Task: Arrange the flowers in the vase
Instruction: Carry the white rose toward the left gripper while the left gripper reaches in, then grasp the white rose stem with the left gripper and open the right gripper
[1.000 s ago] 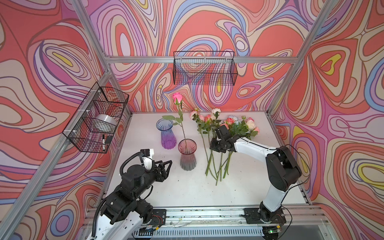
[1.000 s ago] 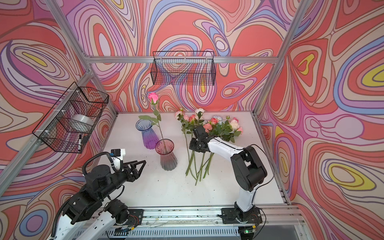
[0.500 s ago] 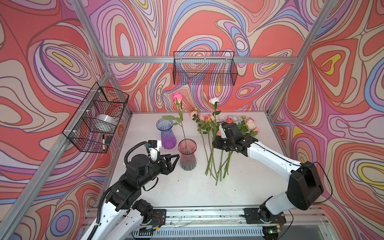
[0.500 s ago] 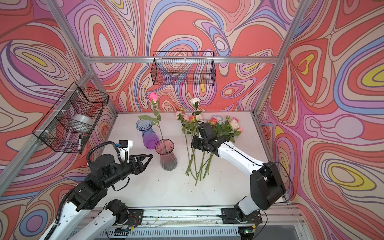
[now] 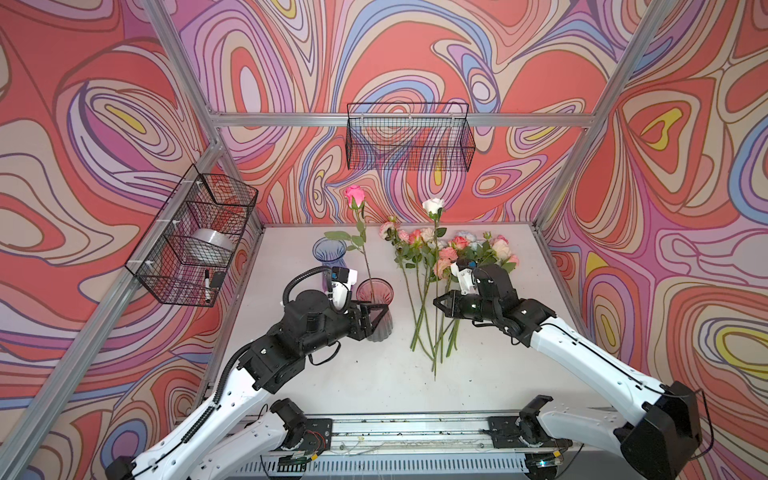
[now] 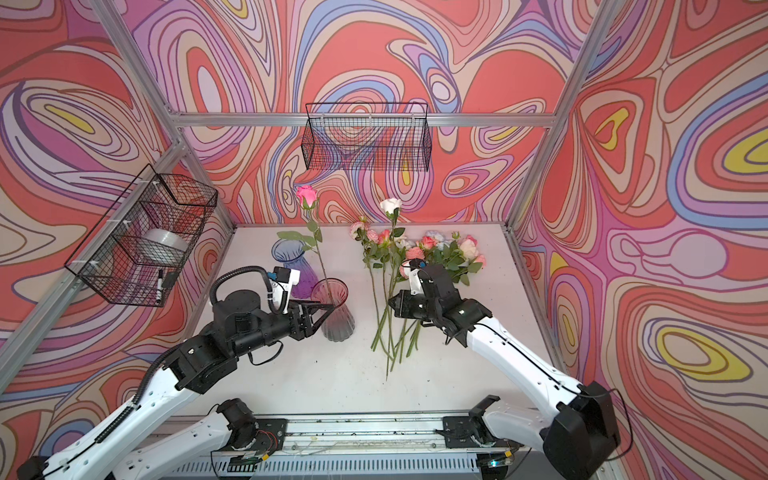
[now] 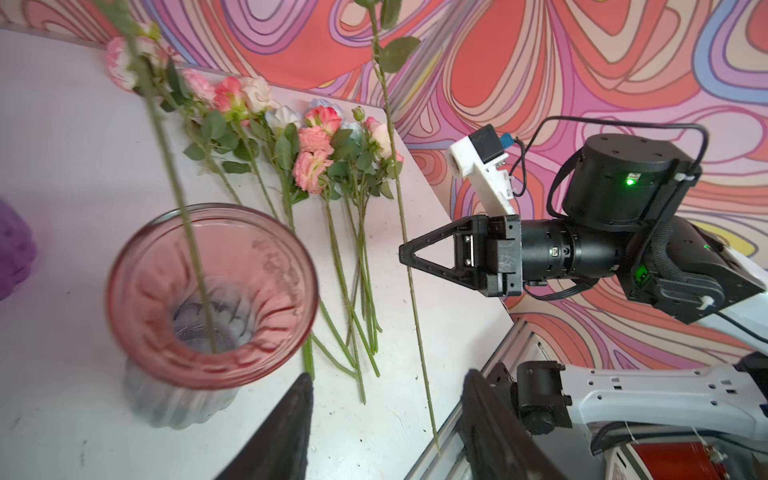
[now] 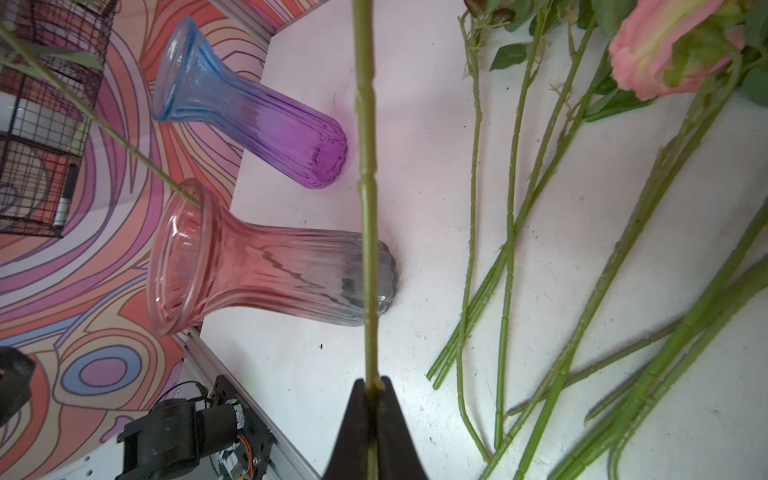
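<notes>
One white rose (image 5: 433,205) has come up off the table (image 5: 374,374). Your right gripper (image 8: 372,384) has its jaws pressed together on the stem about midway. A second ago that gripper was down in the pile. Now the stem hangs nearly upright and the head stands well above the other flowers.

Your left gripper (image 7: 386,382) has also moved. It was back at the near left, and it is now forward at the pink vase (image 8: 257,278). Its jaws are spread with nothing between them, and the vase stands just beside them. I cannot tell whether a finger touches the glass.

A pink rose (image 5: 354,194) already stands in that vase, so this would be the second stem in. I judge the next move is for the left gripper to go right, past the vase, and take hold of the white rose's stem, while the right gripper holds the rose up.

The remaining roses (image 5: 449,253) lie on the table to the right. The purple-blue vase (image 5: 328,253), farther back, holds none.
</notes>
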`<state>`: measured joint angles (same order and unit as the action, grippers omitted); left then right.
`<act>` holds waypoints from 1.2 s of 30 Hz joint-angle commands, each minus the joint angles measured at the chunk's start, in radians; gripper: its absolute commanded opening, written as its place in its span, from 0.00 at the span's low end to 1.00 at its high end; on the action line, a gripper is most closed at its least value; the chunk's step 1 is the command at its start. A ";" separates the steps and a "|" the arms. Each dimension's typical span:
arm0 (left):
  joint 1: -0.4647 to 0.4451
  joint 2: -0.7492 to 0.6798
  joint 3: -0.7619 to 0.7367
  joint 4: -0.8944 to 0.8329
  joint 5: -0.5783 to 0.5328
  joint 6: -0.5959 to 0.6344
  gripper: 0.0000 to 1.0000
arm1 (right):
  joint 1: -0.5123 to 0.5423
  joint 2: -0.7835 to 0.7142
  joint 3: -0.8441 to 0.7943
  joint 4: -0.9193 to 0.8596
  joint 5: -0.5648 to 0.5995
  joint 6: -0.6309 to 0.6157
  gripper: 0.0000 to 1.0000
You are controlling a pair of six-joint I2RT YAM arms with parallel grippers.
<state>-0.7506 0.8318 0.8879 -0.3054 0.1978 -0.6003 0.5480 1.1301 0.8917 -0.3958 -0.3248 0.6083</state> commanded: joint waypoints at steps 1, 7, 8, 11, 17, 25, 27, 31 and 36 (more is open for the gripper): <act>-0.069 0.087 0.076 0.112 -0.071 0.041 0.59 | 0.009 -0.069 -0.035 0.053 -0.063 -0.023 0.00; -0.090 0.280 0.152 0.258 -0.008 -0.003 0.60 | 0.014 -0.143 -0.059 0.059 -0.128 -0.042 0.00; -0.092 0.311 0.169 0.272 0.000 -0.005 0.60 | 0.014 -0.152 -0.060 0.054 -0.129 -0.047 0.00; -0.096 0.391 0.221 0.296 0.028 -0.015 0.59 | 0.015 -0.167 -0.062 0.053 -0.152 -0.047 0.00; -0.096 0.492 0.286 0.322 0.039 -0.020 0.56 | 0.016 -0.196 -0.081 0.082 -0.197 -0.022 0.00; -0.096 0.568 0.328 0.305 0.051 -0.018 0.47 | 0.015 -0.200 -0.091 0.113 -0.234 -0.010 0.00; -0.096 0.576 0.330 0.305 0.052 -0.016 0.42 | 0.015 -0.196 -0.085 0.114 -0.239 -0.010 0.00; -0.096 0.579 0.329 0.311 0.043 -0.018 0.30 | 0.015 -0.183 -0.075 0.115 -0.244 -0.017 0.00; -0.098 0.583 0.330 0.319 0.044 -0.019 0.16 | 0.015 -0.174 -0.077 0.132 -0.250 -0.009 0.00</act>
<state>-0.8444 1.4097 1.1908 -0.0166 0.2379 -0.6075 0.5579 0.9501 0.8131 -0.2943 -0.5602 0.5964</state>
